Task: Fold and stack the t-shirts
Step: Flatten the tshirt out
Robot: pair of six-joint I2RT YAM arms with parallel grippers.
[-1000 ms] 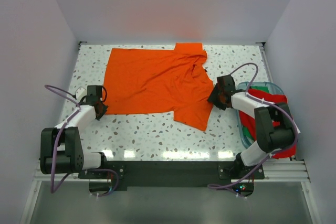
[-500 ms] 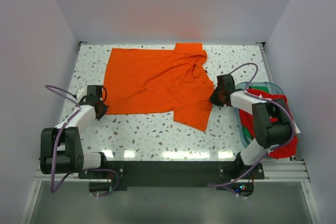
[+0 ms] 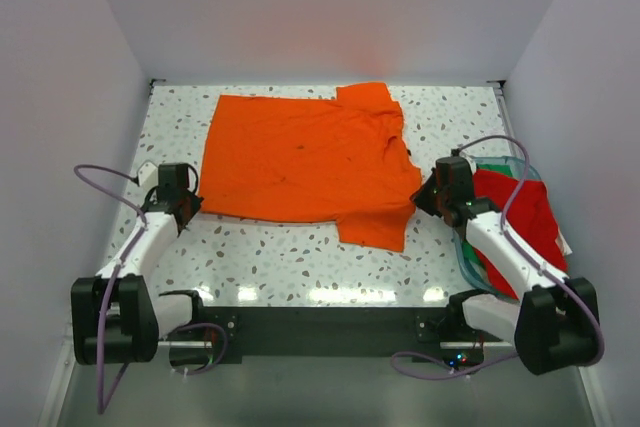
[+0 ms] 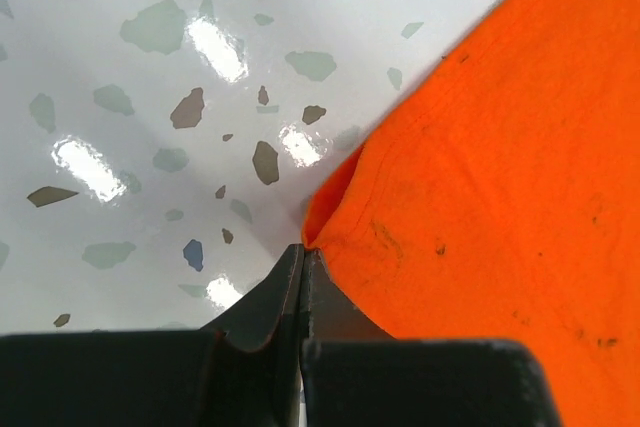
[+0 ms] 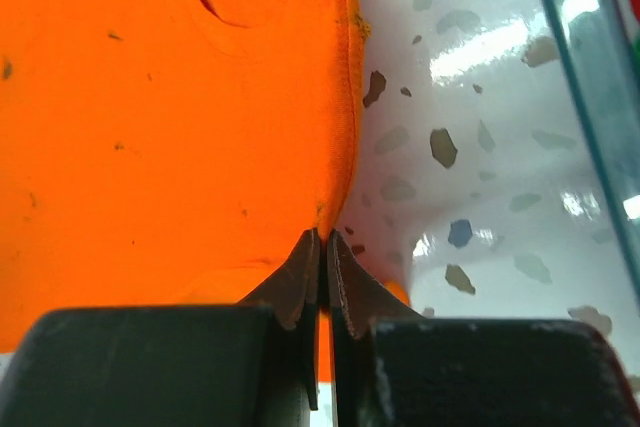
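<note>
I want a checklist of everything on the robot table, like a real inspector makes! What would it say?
Surface: speckled white table, glossy.
Job's things: orange t-shirt spread flat mid-table; red t-shirt heaped in the bin, spilling over its rim.
Clutter: clear teal-rimmed bin at the right edge.
Grippers: left gripper, jaws shut on the orange t-shirt's near-left corner; right gripper, jaws shut on its right edge.
Cables: purple cables loop off both arms.
Surroundings: plain white walls.
</note>
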